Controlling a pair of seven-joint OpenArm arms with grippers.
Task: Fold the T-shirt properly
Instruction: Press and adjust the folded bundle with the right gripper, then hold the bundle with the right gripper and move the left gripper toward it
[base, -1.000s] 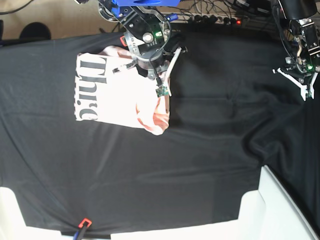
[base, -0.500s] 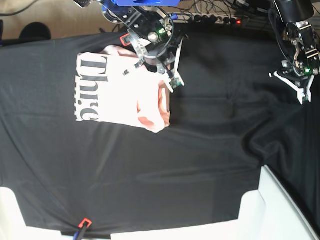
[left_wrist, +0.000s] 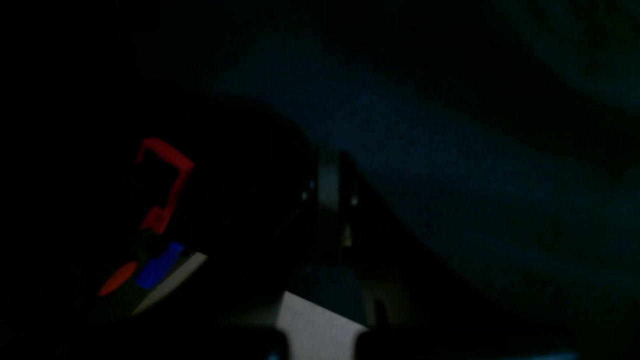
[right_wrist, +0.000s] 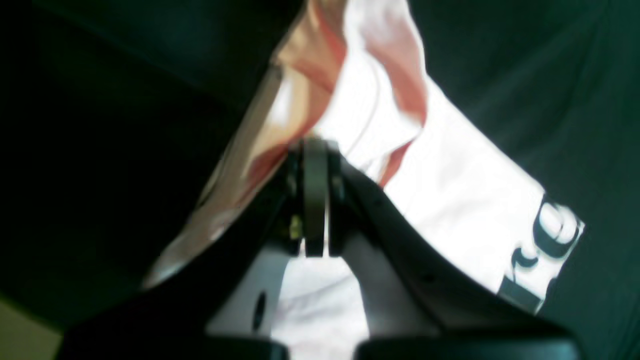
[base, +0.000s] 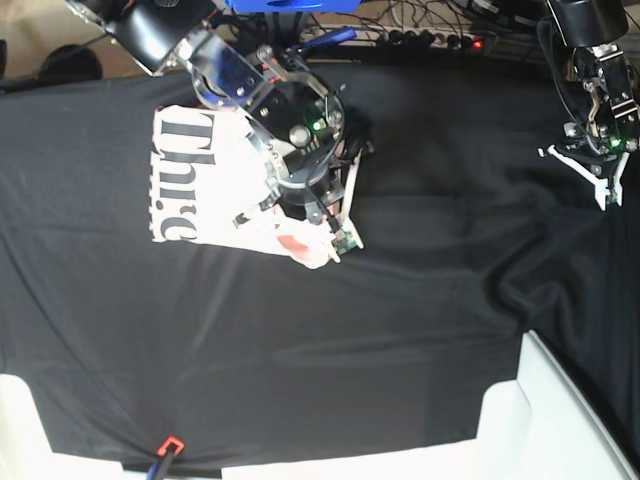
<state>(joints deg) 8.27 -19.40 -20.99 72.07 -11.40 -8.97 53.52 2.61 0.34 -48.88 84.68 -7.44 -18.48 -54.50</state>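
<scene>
**Shirt folded small, both grippers closed**

Jaws of right gripper (right_wrist: 315, 200) pressed together, nothing seen between them; whether they pinch cloth, cannot tell. One T-shirt (right_wrist: 450, 200), pale pink, lies directly under and ahead of those jaws, bunched into orange-shaded folds just past the tips. Black lettering at the far right edge from the jaws, only "ro"-like shapes readable in the wrist view. In the base view the same T-shirt (base: 200, 180) is a compact folded rectangle on the black table cover (base: 420, 300), print reading roughly "Thi:g" along its edge away from the right gripper (base: 335, 235), which sits over the crumpled corner.

Left gripper (base: 600, 180) well apart from the shirt, over bare black cover, jaws together, holding nothing. Its wrist view is very dark: closed fingertips (left_wrist: 327, 180), dark cloth beyond, one red clip (left_wrist: 165, 180) off to the jaws' left.

One more red clip (base: 170, 444) at the cover's near edge.
</scene>
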